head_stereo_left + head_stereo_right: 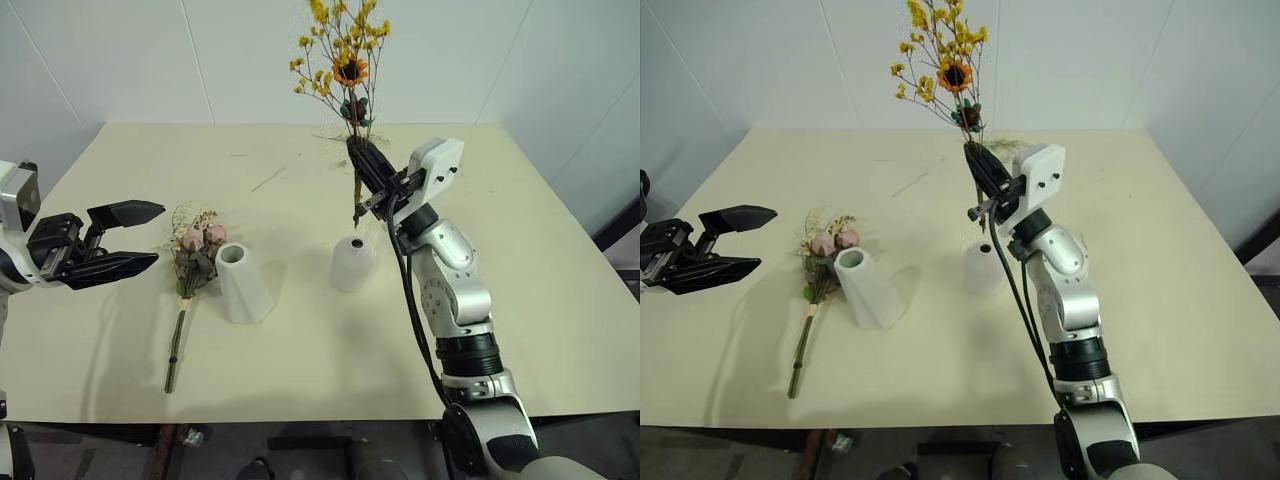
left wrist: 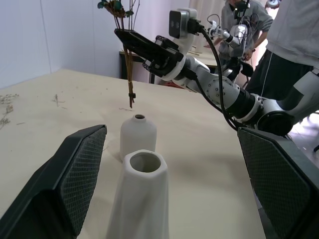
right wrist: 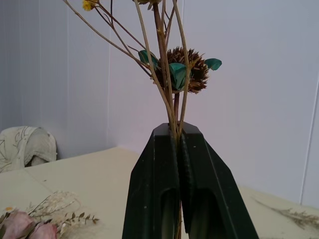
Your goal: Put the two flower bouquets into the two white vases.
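so, a rundown in lines:
yellow spray: upright, pinched low on its thin stems by the right gripper; the stem ends hang just above the hole of the short round vase, not yet in it.
how it should handle: very light, dry and brittle by the look of it; stems stiff but easy to snap, blooms likely to shed. the hold is best kept low on the bundled stems, never on the flower heads.
rose bunch: lying flat on the table, heads toward the back wall and touching or nearly touching the tall cone vase, stem pointing to the near edge.
how it should handle: a judgement only, but fuller and top-heavy, with soft petals that would crush; the tied part of the stem below the leaves looks like the place to take it.
short round vase: stands mid-table, small hole on top, so the stems need to go in close to straight down.
tall cone vase: stands to the left of the short one, well apart, wide mouth empty.
right gripper: black fingers closed tight on the yellow spray's stems, seen clearly in the right wrist view.
left gripper: fingers spread wide and holding nothing, hovering off the table to the left of the rose bunch.
progress: neither bunch is in a vase yet.
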Action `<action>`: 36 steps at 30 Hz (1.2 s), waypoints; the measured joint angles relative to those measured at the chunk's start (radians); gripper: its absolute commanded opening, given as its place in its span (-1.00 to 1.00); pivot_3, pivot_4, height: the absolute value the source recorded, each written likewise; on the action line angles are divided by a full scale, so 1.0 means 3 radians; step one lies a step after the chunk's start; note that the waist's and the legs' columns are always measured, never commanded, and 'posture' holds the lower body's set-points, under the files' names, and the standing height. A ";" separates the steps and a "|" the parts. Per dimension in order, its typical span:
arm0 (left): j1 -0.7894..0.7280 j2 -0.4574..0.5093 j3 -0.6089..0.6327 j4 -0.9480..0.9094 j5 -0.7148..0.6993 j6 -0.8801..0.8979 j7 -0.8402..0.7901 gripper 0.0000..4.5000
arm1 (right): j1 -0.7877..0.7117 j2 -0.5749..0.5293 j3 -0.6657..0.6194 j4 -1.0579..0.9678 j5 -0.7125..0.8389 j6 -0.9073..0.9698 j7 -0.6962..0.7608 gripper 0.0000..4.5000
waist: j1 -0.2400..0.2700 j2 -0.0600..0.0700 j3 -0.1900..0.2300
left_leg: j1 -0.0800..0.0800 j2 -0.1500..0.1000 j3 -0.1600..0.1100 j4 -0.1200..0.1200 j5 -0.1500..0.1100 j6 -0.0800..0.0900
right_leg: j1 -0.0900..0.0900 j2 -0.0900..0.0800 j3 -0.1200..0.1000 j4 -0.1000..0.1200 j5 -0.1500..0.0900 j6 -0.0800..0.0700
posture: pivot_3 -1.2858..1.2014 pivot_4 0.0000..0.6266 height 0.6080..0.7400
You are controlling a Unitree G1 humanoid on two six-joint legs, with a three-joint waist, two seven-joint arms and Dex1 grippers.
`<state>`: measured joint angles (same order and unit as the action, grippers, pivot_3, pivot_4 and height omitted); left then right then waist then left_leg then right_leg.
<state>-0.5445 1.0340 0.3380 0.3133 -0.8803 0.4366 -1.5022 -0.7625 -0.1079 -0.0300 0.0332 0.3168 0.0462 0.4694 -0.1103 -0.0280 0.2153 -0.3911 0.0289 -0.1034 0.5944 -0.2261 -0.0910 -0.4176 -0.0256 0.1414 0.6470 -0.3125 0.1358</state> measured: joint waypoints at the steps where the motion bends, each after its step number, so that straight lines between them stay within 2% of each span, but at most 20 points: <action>1: 0.0000 0.0000 0.0000 0.0000 0.0000 0.0000 0.0000 1.00 | 0.0019 -0.0003 0.0000 -0.0036 0.0023 0.0054 -0.0001 -0.97 | -0.0002 0.0000 0.0000 | 0.0000 0.0000 0.0000 0.0000 0.0000 0.0000 | 0.0000 0.0000 0.0000 0.0000 0.0000 0.0000 | 0.03 -0.52 1.00; 6: -0.0002 0.0000 0.0000 0.0000 0.0000 0.0001 0.0000 1.00 | 0.0135 -0.0024 0.0015 -0.0273 0.0101 0.0296 -0.0003 -0.97 | -0.0001 0.0000 0.0000 | 0.0000 0.0000 0.0000 0.0000 0.0000 0.0000 | 0.0000 0.0000 0.0000 0.0001 -0.0001 -0.0001 | 0.03 -0.52 1.00; 13: -0.0015 0.0000 -0.0005 0.0002 0.0000 0.0001 0.0000 1.00 | 0.0244 -0.0025 0.0017 -0.0274 0.0106 0.0313 -0.0003 -0.97 | -0.0003 0.0000 0.0000 | 0.0000 0.0000 0.0000 0.0000 0.0000 0.0000 | 0.0000 0.0000 0.0000 0.0000 -0.0001 -0.0001 | 0.03 -0.52 1.00; 36: -0.0068 0.0000 -0.0011 0.0006 0.0001 0.0000 0.0000 1.00 | 0.0285 0.0030 0.0085 0.0207 0.0055 -0.0087 0.0081 -0.97 | -0.0002 0.0000 0.0000 | 0.0000 0.0000 0.0000 0.0000 0.0000 0.0000 | 0.0000 0.0000 0.0000 -0.0002 -0.0001 -0.0001 | 0.03 -0.52 1.00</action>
<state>-0.5648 1.0340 0.3347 0.3150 -0.8800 0.4365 -1.5022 -0.6770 -0.0990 -0.0046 0.0952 0.3333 0.0199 0.4938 -0.1109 -0.0281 0.2153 -0.3910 0.0289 -0.1034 0.5943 -0.2261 -0.0910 -0.4176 -0.0255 0.1414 0.6465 -0.3127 0.1354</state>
